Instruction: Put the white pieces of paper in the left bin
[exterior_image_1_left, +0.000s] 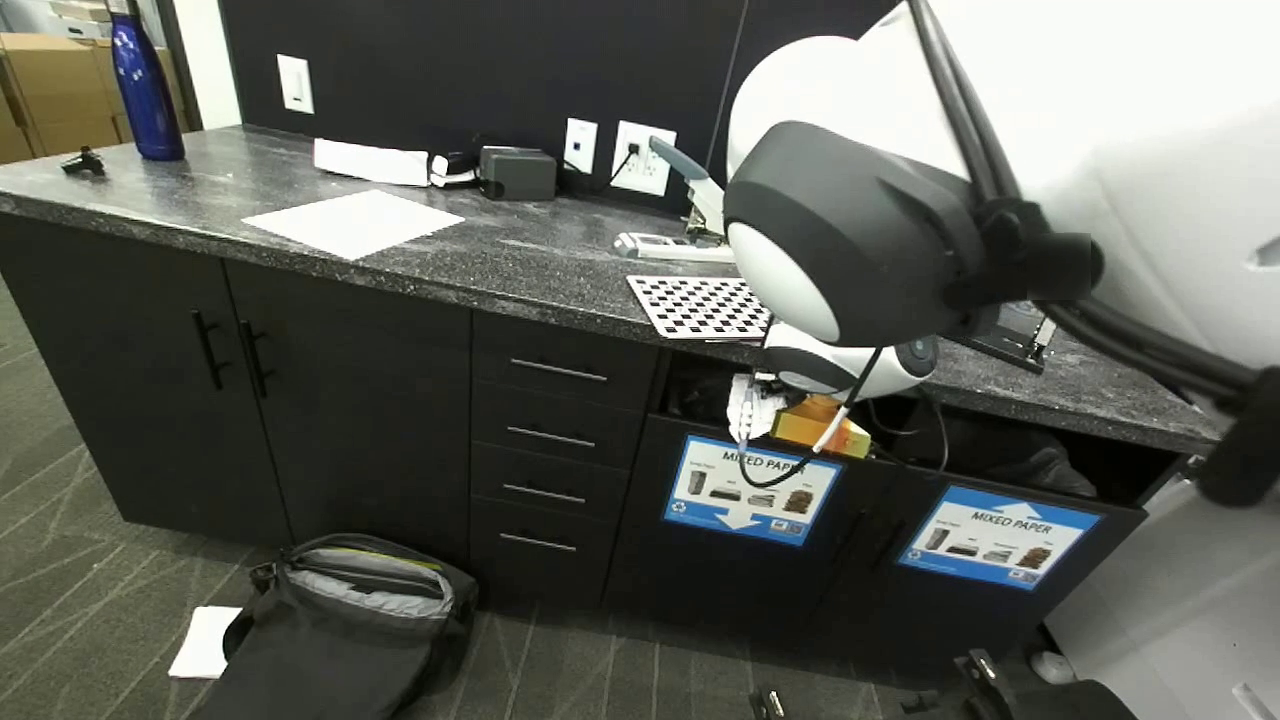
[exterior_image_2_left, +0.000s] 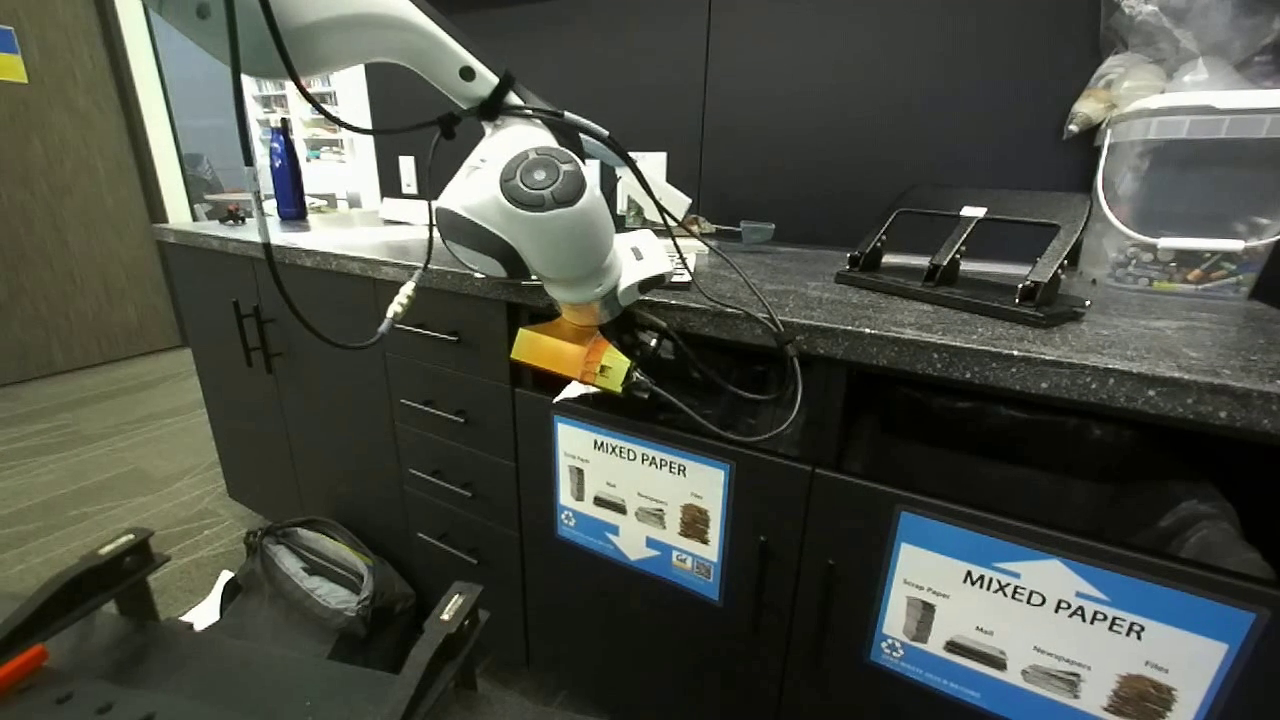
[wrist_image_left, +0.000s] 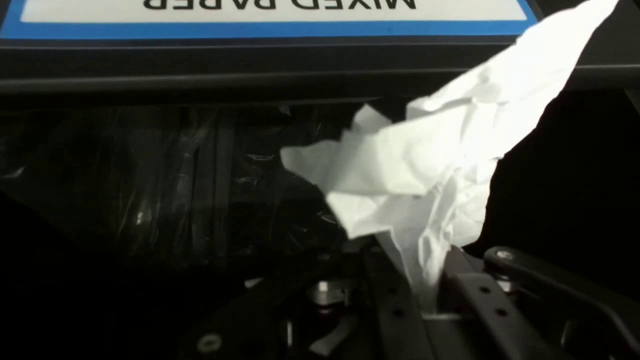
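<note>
A crumpled white piece of paper is pinched between the fingers of my gripper in the wrist view. The paper fans out past the fingertips, its upper right end overlapping the bin's rim and label edge. Both exterior views show the paper at the opening of the left bin, just under the countertop. That bin's dark front carries a blue-and-white label. Inside it, a clear plastic liner shows in the wrist view. The yellow-orange gripper part hides the fingers in an exterior view.
The dark countertop edge runs close above the gripper. A similar labelled right bin stands alongside. On the counter lie a black-dotted sheet, a flat white sheet and a stapler. A bag rests on the floor.
</note>
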